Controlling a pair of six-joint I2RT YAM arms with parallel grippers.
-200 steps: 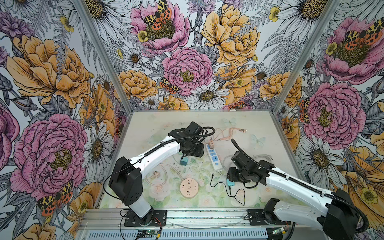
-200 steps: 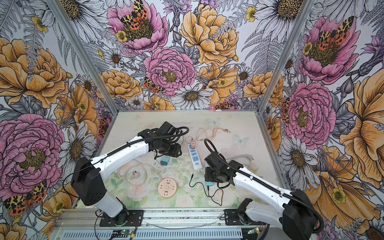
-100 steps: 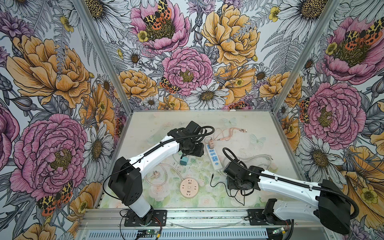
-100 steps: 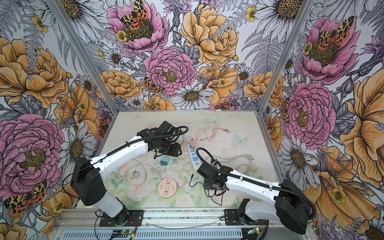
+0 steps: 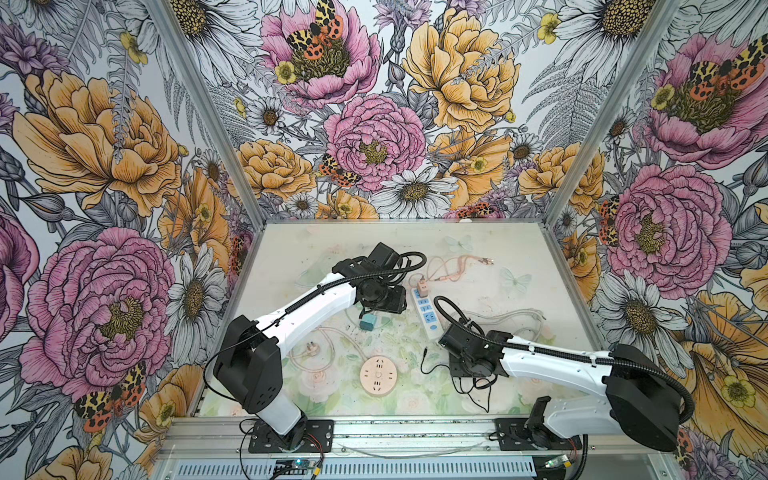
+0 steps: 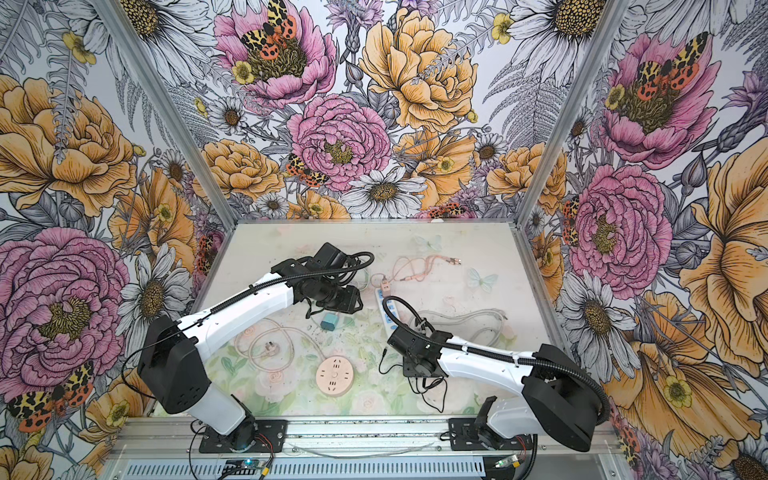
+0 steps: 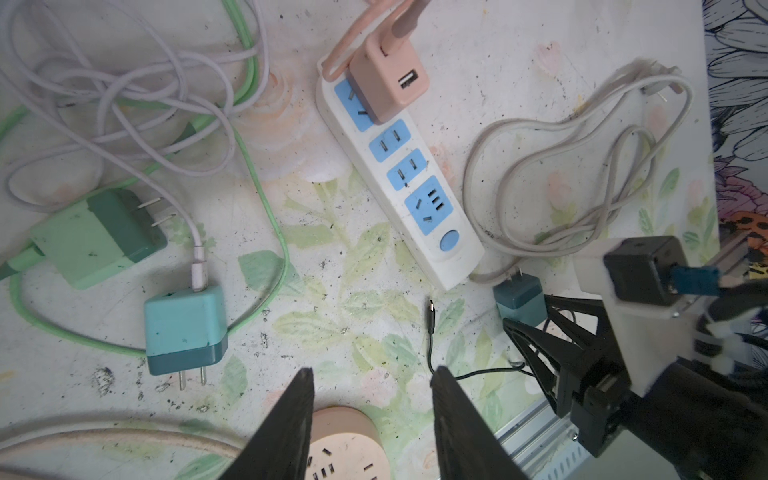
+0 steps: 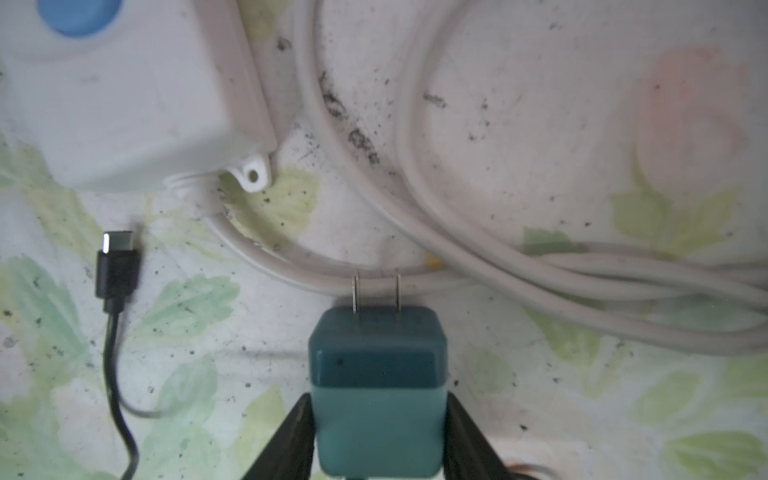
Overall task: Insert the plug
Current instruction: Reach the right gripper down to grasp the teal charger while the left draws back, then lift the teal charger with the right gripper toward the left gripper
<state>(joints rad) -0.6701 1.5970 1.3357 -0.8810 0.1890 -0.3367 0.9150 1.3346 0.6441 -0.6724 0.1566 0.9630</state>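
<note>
Prongs are pointing just beside the power strip end, with the right claw gripping the teal charger plug.

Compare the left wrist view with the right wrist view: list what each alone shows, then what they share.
Left wrist only: the open left gripper, a pink charger plugged into the strip, a green charger, a loose teal charger and a round socket.
Right wrist only: the strip's mounting tab, and the right gripper clamping both sides of the held teal charger.
Shared: strip, its white cord, black USB-C plug, held teal charger, right gripper.
</note>
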